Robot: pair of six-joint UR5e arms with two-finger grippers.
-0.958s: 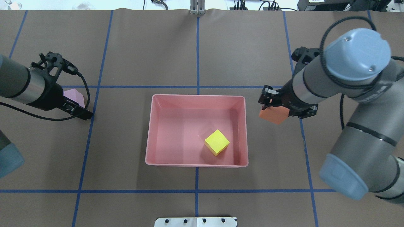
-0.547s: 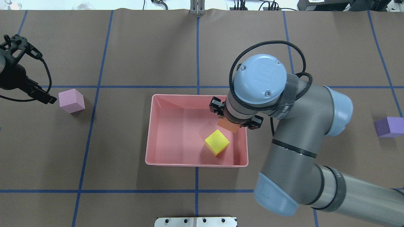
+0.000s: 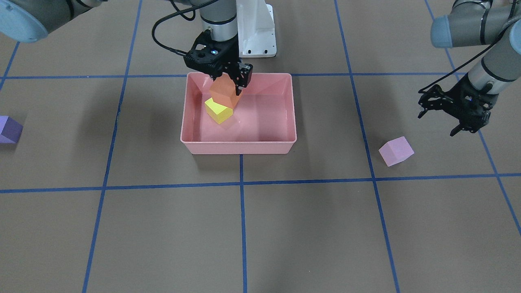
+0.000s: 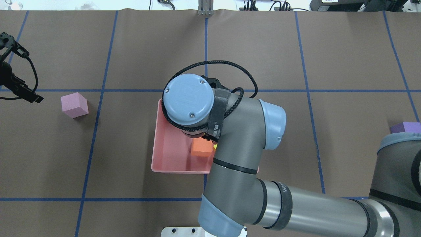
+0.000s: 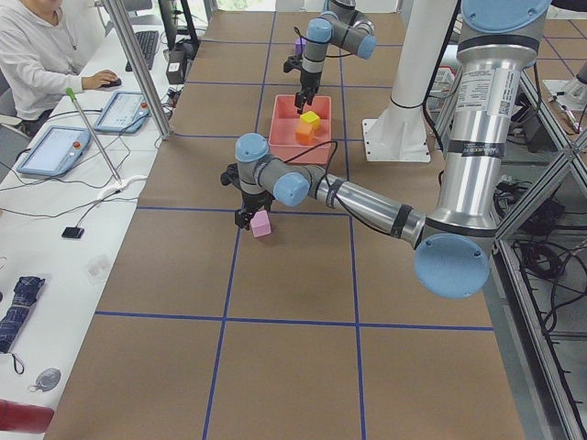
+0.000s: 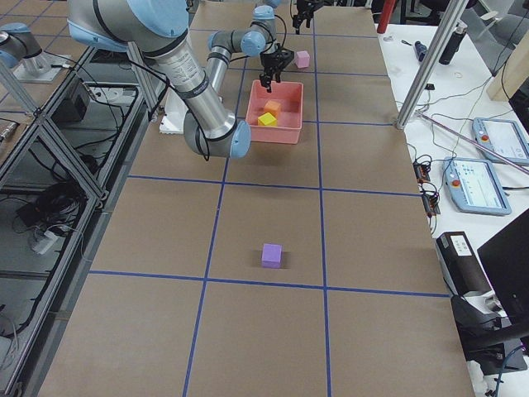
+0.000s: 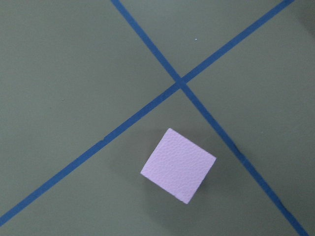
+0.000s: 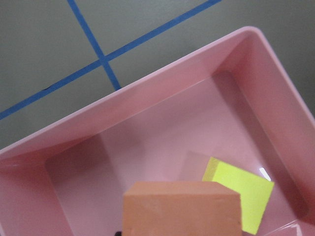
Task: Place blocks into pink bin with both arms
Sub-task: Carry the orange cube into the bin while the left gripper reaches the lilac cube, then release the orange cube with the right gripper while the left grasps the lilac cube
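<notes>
The pink bin (image 3: pixel 238 142) stands mid-table, with the yellow block (image 3: pixel 218 110) lying in it. My right gripper (image 3: pixel 227 81) is over the bin, opening, and lets go of the orange block (image 3: pixel 224 93) above the floor beside the yellow block. In the right wrist view the orange block (image 8: pixel 182 209) fills the bottom, with the yellow block (image 8: pixel 243 194) behind it. My left gripper (image 3: pixel 464 122) hangs open and empty, a little away from the pale pink-lilac block (image 3: pixel 396 151) on the table. That block sits in the lower middle of the left wrist view (image 7: pixel 178 165). The purple block (image 4: pixel 408 126) lies far right.
The right arm's elbow (image 4: pixel 189 100) hides most of the bin in the overhead view. The white base pedestal (image 3: pixel 256 28) stands behind the bin. Blue tape lines (image 3: pixel 242 183) cross the brown table. An operator (image 5: pixel 37 55) sits at a side desk.
My right arm has carried the orange block from beside the bin's right wall to over the bin's inside. My left gripper has drawn back from the pink-lilac block, which has stayed on the table.
</notes>
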